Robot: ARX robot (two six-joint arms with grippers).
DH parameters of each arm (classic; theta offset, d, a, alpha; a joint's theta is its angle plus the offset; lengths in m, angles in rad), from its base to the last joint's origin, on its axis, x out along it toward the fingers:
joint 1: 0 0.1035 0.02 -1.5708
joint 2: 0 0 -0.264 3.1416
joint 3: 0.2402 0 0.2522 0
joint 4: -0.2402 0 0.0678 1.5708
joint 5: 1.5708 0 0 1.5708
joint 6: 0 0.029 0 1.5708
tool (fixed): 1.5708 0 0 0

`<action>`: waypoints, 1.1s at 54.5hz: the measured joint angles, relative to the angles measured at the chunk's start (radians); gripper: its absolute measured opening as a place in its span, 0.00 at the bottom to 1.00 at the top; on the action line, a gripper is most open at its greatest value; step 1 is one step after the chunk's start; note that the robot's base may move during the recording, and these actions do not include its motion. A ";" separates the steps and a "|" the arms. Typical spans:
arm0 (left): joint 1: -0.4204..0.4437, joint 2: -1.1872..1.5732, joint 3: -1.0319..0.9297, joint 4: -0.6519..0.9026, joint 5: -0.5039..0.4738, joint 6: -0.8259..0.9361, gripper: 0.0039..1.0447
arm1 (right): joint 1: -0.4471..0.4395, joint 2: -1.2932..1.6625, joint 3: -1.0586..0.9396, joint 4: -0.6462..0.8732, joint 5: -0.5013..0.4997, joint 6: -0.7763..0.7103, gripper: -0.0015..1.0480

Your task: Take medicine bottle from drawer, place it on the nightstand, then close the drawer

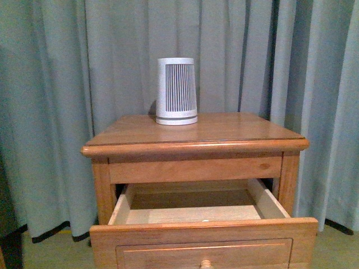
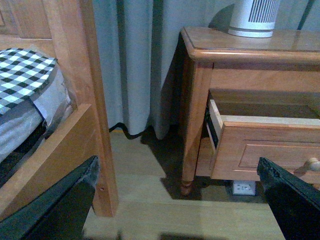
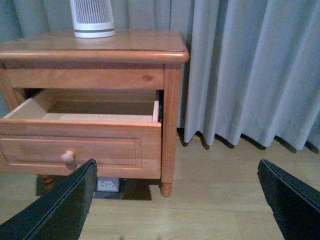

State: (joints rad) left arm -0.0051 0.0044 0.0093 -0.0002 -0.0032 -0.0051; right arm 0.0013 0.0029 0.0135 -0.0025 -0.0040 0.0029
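The nightstand (image 1: 224,131) faces me with its upper drawer (image 1: 202,238) pulled out; the same drawer (image 3: 80,142) shows in the right wrist view with its round knob (image 3: 68,158). The drawer's inside looks like bare pale wood, and its front panel hides the near floor. The medicine bottle is hidden in every view. My left gripper (image 2: 185,210) hangs open over the floor, to the left of the nightstand. My right gripper (image 3: 175,205) is open too, well above the floor in front of the cabinet. Neither holds anything.
A white-grey ribbed device (image 1: 176,91) stands at the back of the nightstand top. Grey curtains (image 1: 67,84) hang behind. A wooden bed frame (image 2: 85,100) with checkered bedding (image 2: 25,70) stands left of the cabinet. A white socket (image 3: 107,184) lies on the floor underneath.
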 joint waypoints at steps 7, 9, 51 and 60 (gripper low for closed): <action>0.000 0.000 0.000 0.000 0.000 0.000 0.94 | 0.019 0.020 0.003 -0.005 0.076 0.016 0.93; 0.000 0.000 0.000 0.000 0.000 0.000 0.94 | 0.060 0.082 0.013 0.019 0.192 0.056 0.93; 0.000 0.000 0.000 0.000 0.001 0.000 0.94 | 0.240 1.774 1.169 -0.052 0.149 0.135 0.93; 0.000 0.000 0.000 0.000 0.001 0.000 0.94 | 0.275 1.954 1.381 -0.196 0.164 0.116 0.93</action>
State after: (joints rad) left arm -0.0051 0.0044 0.0093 -0.0002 -0.0025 -0.0051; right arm 0.2760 1.9564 1.3945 -0.1982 0.1604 0.1188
